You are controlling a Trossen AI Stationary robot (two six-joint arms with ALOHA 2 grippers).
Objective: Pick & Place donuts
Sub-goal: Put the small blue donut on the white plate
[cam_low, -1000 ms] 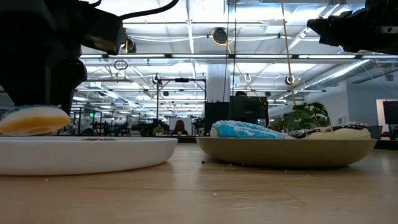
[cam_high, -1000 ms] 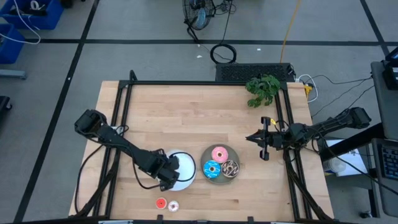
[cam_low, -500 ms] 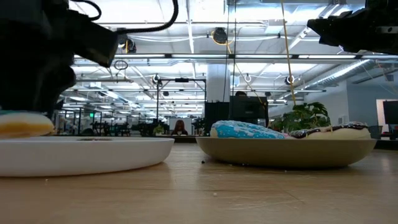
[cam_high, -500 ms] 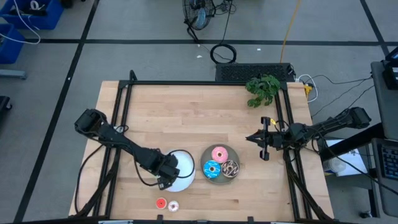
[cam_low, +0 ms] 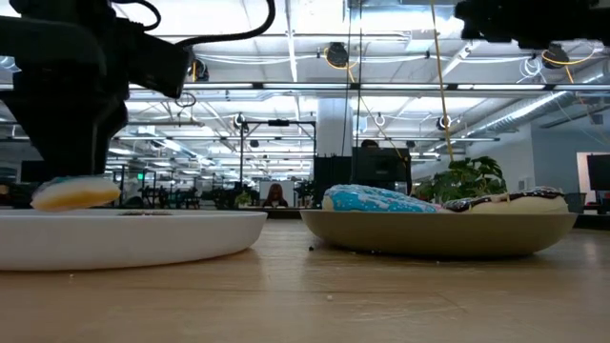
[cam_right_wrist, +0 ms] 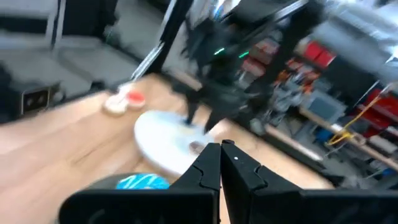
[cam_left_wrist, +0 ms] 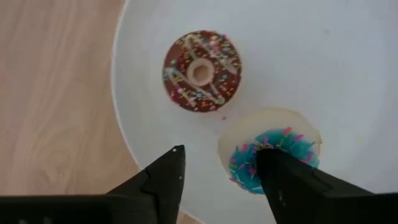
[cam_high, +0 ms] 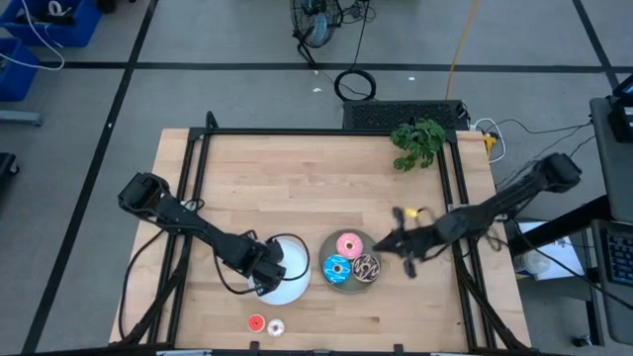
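We hold our left gripper [cam_left_wrist: 217, 171] open over the white plate [cam_left_wrist: 348, 74], fingers astride the blue donut [cam_left_wrist: 270, 155] to grasp it | right gripper [cam_right_wrist: 221, 163] closed near grey plate [cam_high: 336, 282].

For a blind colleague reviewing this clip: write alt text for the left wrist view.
The left gripper, fingers apart, hangs over a white plate holding two tiny donuts: a brown drizzled one and a blue sprinkled one, the blue one partly behind one finger. Wooden table shows beside the plate.
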